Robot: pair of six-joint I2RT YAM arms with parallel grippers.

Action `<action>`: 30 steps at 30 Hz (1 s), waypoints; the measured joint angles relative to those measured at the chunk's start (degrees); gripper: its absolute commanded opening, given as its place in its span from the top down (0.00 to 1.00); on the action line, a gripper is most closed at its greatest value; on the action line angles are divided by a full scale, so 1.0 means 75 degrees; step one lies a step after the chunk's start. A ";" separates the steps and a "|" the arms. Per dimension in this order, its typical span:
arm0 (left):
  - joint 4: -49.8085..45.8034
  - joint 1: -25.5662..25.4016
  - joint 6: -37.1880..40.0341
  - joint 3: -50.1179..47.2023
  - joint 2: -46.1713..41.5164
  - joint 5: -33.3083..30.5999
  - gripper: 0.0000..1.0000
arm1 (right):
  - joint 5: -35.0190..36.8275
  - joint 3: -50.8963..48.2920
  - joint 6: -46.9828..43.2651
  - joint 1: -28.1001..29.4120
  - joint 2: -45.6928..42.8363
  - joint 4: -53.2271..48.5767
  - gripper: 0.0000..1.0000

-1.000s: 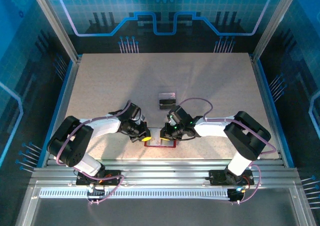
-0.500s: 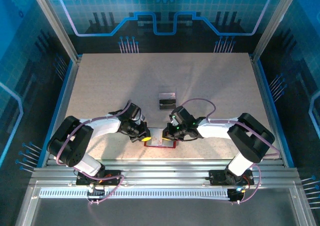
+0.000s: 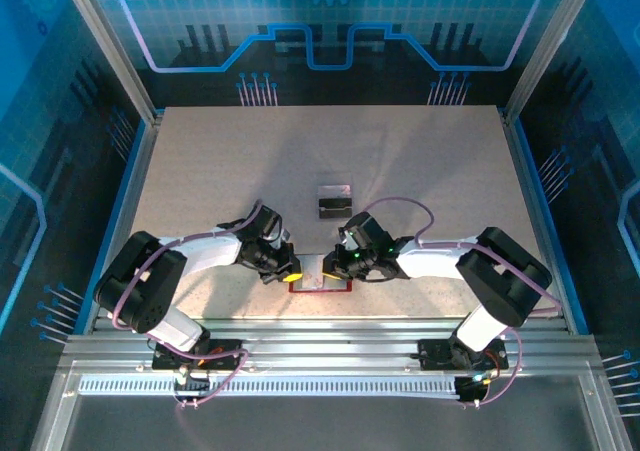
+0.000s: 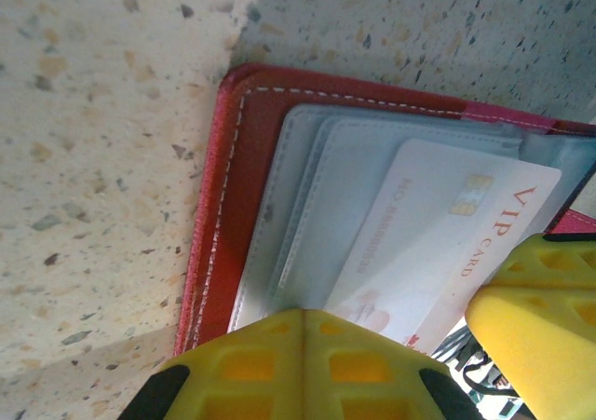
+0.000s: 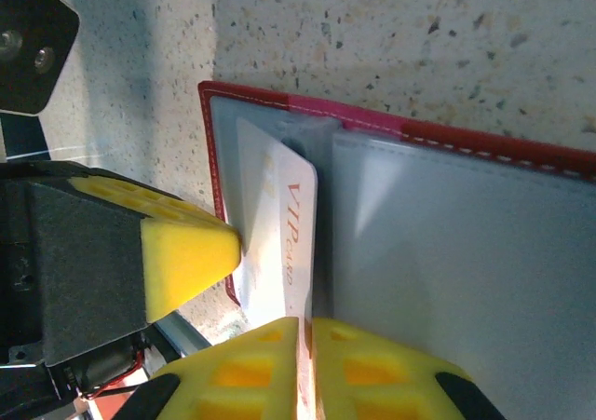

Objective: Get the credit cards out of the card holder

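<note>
The card holder [image 3: 322, 287] lies open near the table's front edge, dark red with pale grey pockets [image 4: 307, 206]. A white credit card [image 4: 438, 234] marked VIP sticks partway out of a pocket. My left gripper [image 4: 304, 313] is shut, its yellow tips resting on the holder's left pocket edge [image 3: 290, 271]. My right gripper [image 5: 305, 325] is slightly open around the edge of the white card [image 5: 279, 224], over the holder's middle [image 3: 333, 264]. The left gripper's fingertip [image 5: 186, 252] touches the card's outer side. Two more credit cards [image 3: 334, 200], dark and grey, lie on the table beyond the holder.
The speckled table [image 3: 230, 161] stretches open behind and to both sides. A metal rail [image 3: 320, 336] runs along the near edge just below the holder. Both forearms converge low over the holder, their fingertips close together.
The right arm's elbow has drifted slightly to the right while its gripper stays at the card. The left arm and the holder have hardly moved.
</note>
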 measured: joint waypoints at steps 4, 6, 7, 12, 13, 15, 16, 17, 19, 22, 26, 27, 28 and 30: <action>0.0000 0.0000 0.0000 0.0000 0.0000 0.0000 0.97 | -0.0111 -0.0146 0.0160 0.0000 0.0146 0.0487 0.89; 0.0000 0.0000 0.0000 0.0003 0.0000 0.0000 0.99 | -0.0143 -0.0198 0.0230 0.0000 0.0221 0.0653 0.89; 0.0000 0.0000 0.0000 0.0003 0.0000 0.0003 1.00 | -0.0154 -0.0213 0.0251 0.0000 0.0251 0.0699 0.89; -0.0003 0.0000 0.0000 0.0003 0.0000 0.0000 1.00 | -0.0224 -0.0283 0.0370 0.0000 0.0318 0.0947 0.93; -0.0012 0.0003 0.0000 0.0003 0.0000 0.0000 1.00 | -0.0224 -0.0297 0.0393 -0.0003 0.0318 0.0973 0.95; -0.0023 0.0015 0.0000 0.0003 0.0000 0.0000 1.00 | -0.0221 -0.0309 0.0414 -0.0006 0.0318 0.0965 0.97; -0.0023 0.0015 0.0000 0.0003 0.0000 0.0000 1.00 | -0.0221 -0.0309 0.0408 -0.0012 0.0318 0.0959 0.98; -0.0023 0.0015 0.0000 0.0003 0.0000 0.0000 1.00 | -0.0219 -0.0309 0.0399 -0.0015 0.0312 0.0930 0.99; -0.0020 0.0015 0.0000 0.0003 0.0000 0.0000 1.00 | -0.0189 -0.0309 0.0370 -0.0017 0.0271 0.0816 1.00; -0.0023 0.0015 0.0000 0.0003 0.0000 0.0000 1.00 | -0.0134 -0.0309 0.0254 -0.0067 0.0090 0.0458 1.00; -0.0038 0.0015 0.0000 0.0015 0.0000 0.0000 0.99 | -0.0093 -0.0297 -0.0006 -0.0207 -0.0245 -0.0134 1.00; -0.0044 0.0015 0.0000 0.0015 0.0000 0.0000 0.99 | -0.0082 -0.0289 -0.0093 -0.0254 -0.0329 -0.0315 1.00; -0.0047 0.0015 0.0000 0.0015 0.0000 0.0000 0.99 | -0.0076 -0.0271 -0.0166 -0.0291 -0.0396 -0.0469 1.00; -0.0047 0.0015 0.0000 0.0017 0.0000 0.0000 0.99 | -0.0073 -0.0175 -0.0358 -0.0370 -0.0522 -0.0906 1.00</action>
